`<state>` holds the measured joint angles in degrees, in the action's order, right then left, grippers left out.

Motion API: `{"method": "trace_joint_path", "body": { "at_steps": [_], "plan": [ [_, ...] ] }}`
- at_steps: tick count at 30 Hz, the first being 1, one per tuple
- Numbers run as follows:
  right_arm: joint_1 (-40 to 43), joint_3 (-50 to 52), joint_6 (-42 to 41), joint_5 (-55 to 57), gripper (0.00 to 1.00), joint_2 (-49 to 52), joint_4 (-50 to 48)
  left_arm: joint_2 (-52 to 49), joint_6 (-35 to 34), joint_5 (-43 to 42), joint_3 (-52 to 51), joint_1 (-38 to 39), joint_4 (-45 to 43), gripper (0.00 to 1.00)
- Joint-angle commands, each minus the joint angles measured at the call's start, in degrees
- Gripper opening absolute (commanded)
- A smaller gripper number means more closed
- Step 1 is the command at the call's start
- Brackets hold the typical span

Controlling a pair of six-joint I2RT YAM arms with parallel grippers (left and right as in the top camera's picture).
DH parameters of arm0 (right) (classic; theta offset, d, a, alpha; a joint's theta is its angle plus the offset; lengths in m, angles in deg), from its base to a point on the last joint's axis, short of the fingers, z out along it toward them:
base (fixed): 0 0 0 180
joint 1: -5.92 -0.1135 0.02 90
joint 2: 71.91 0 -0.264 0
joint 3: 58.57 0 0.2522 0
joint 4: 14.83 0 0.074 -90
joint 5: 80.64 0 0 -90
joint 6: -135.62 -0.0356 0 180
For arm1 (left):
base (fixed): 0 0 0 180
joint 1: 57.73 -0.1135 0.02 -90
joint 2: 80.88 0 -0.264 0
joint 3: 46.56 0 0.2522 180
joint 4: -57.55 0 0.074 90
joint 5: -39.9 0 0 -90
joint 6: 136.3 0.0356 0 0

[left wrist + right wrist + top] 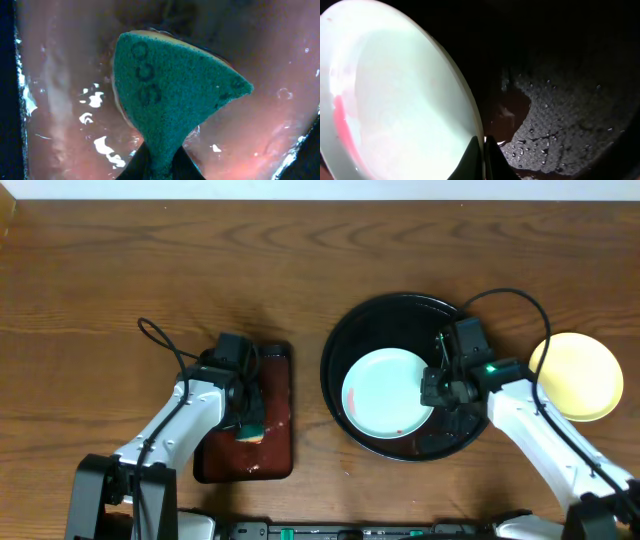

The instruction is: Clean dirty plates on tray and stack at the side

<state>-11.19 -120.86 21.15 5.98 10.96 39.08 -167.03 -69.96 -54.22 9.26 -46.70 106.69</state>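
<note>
A pale blue-white plate [385, 392] lies in the round black tray [345, 330]; a red sauce smear shows near its lower rim. My right gripper [432, 390] is shut on the plate's right rim; the right wrist view shows the fingers [483, 150] pinching the rim of the plate [395, 100], with red smears at its left. A pale yellow plate [577, 376] lies on the table right of the tray. My left gripper [248, 418] is shut on a green-faced sponge [165, 95] held over the wet red-brown tray [270, 455]. A third plate is not in view.
The tray floor by the plate holds brownish water and droplets [555, 115]. The small rectangular tray's wet floor [65, 115] glistens. Wooden table [150, 260] stretches behind both trays. A black cable [155, 335] loops near my left arm.
</note>
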Motion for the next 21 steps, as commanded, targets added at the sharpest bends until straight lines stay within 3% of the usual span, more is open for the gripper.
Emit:
{"method": "trace_joint_path", "body": {
  "at_steps": [1, 11, 16, 21],
  "plan": [
    [0.3, -0.1, -4.2, -1.2, 0.01, 2.6, -0.5, -1.7, -0.7, 0.7, 0.6, -0.2, 0.7, 0.08],
    [0.3, -0.1, -1.6, 4.7, 0.01, 4.2, -8.1, 4.4, -0.4, -5.0, 17.1, 0.2, 12.1, 0.08],
    [0.2, -0.1, -1.6, 4.7, 0.01, 4.6, -11.0, 6.6, -4.5, -13.7, 19.0, 3.8, 5.5, 0.08],
    [-1.0, -0.1, -1.5, 4.7, 0.01, 4.8, -10.1, 3.9, -9.6, -14.7, 18.1, 10.3, -2.6, 0.08]
  ]
}}
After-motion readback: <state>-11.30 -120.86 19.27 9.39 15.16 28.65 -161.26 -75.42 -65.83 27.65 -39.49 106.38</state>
